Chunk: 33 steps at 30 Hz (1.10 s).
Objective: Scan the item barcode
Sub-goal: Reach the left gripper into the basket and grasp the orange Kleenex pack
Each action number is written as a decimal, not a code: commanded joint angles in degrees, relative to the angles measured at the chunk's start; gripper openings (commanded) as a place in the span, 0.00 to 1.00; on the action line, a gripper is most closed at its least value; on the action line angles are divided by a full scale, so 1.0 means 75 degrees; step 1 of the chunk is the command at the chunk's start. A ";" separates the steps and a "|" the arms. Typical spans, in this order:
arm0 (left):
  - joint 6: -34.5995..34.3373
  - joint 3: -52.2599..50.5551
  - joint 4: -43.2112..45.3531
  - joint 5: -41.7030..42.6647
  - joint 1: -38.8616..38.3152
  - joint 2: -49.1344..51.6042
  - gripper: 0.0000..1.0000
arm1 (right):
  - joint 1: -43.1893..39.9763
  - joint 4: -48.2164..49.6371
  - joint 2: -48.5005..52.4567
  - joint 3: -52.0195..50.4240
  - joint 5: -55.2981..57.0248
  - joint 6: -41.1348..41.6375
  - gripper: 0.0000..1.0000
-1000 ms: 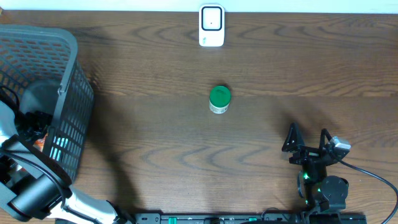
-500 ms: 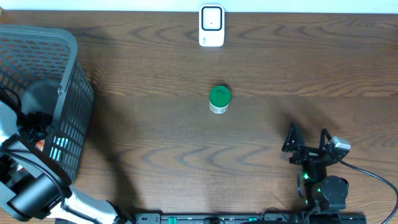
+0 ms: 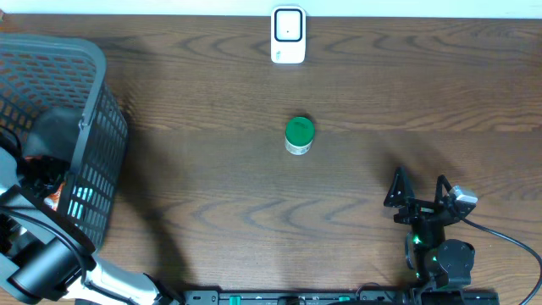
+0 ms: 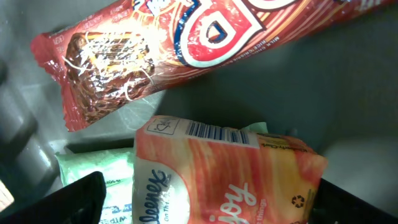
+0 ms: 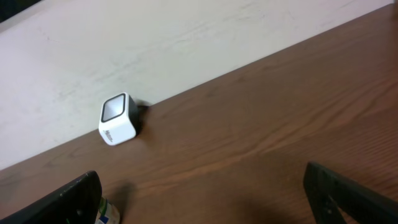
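- Right hand (image 3: 419, 182): spread and empty, well above the surface (image 3: 212, 169) by the robot's base.
- Left hand (image 4: 217, 199): spread inside the basket (image 3: 93, 110), above a tissue pack (image 4: 224, 168). It grips nothing, so pickup and scan both appear to remain.
- Tissue pack: "Kleenex" is partly readable and the barcode (image 4: 214, 132) faces up. Lettering on the red snack wrapper (image 4: 186, 50) is cut off.
- Green-lidded jar (image 3: 299, 134): mid-surface.
- Scanner (image 3: 288, 35): far edge.

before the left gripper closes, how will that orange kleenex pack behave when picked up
The orange Kleenex pack is probably soft: its film wrapper looks puffy and creased, so it would likely squash under a grip. The glossy film may be slippery. Being tissues, it is likely light for its size.
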 commanded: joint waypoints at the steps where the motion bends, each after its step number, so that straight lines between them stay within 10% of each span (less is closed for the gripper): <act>1: 0.0073 -0.0064 -0.0044 -0.0032 0.0023 0.0102 0.95 | 0.0015 -0.0023 -0.0020 -0.0012 0.0064 0.0009 0.99; 17: 0.0070 -0.0067 -0.0061 -0.0012 0.0023 0.0102 0.64 | 0.0015 -0.0023 -0.0020 -0.0012 0.0064 0.0009 0.99; 33: 0.0166 0.1454 -0.1029 0.0682 0.0023 -0.0131 0.63 | 0.0015 -0.0023 -0.0020 -0.0012 0.0064 0.0006 0.99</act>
